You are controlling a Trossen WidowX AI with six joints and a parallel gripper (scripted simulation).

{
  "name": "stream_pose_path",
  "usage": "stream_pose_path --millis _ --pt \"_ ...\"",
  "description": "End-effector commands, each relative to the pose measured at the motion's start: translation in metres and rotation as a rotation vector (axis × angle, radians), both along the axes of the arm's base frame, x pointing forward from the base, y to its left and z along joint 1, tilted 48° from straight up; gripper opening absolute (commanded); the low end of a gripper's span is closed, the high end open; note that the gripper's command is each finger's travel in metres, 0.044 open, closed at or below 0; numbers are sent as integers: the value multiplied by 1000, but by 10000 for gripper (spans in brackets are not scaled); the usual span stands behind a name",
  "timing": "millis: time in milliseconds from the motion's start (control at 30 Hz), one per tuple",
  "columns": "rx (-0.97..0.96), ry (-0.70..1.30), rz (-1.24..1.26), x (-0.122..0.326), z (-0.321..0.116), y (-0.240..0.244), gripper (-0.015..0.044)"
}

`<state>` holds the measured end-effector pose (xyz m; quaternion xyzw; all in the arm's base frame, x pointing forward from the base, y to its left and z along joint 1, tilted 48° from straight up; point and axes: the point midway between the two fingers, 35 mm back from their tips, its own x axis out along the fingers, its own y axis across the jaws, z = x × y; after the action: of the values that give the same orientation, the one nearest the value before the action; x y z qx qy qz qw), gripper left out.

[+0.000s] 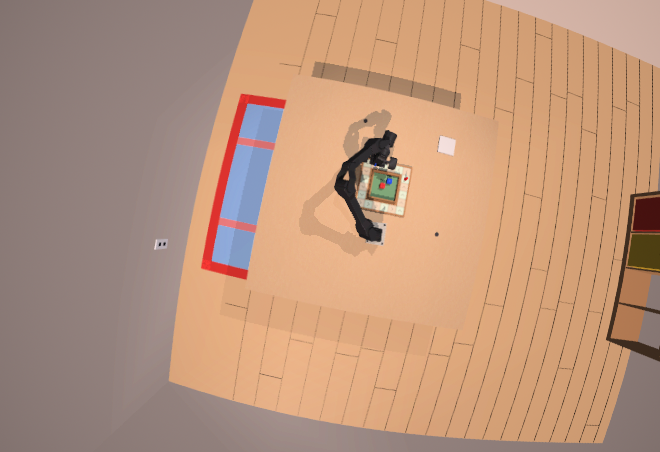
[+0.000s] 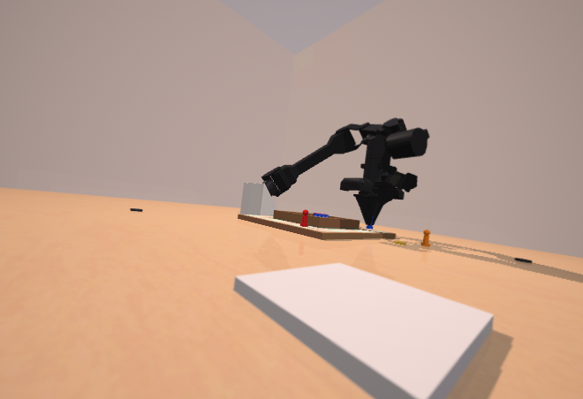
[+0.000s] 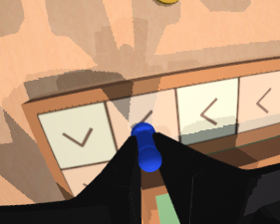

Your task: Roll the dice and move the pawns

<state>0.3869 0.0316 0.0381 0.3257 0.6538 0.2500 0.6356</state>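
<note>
My gripper is shut on the blue pawn, which stands on an arrow square near a corner of the game board. In the side view the fingertips point straight down onto the blue pawn at the board's right end. The red pawn stands on the board's near edge, apart from my gripper. From above, the red die and the blue die lie in the green tray in the board's middle. The die faces are too small to read.
A white slab lies in the foreground. A white block stands behind the board by the arm's base.
</note>
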Motion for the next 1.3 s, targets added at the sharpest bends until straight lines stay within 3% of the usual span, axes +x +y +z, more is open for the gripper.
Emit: stream_pose_path --millis 0,667,1267 --pt "-5 -6 -18 4 11 -16 0" --pt "-1 34 -90 -4 79 -91 0" --pt "-2 -15 2 3 59 -3 0"
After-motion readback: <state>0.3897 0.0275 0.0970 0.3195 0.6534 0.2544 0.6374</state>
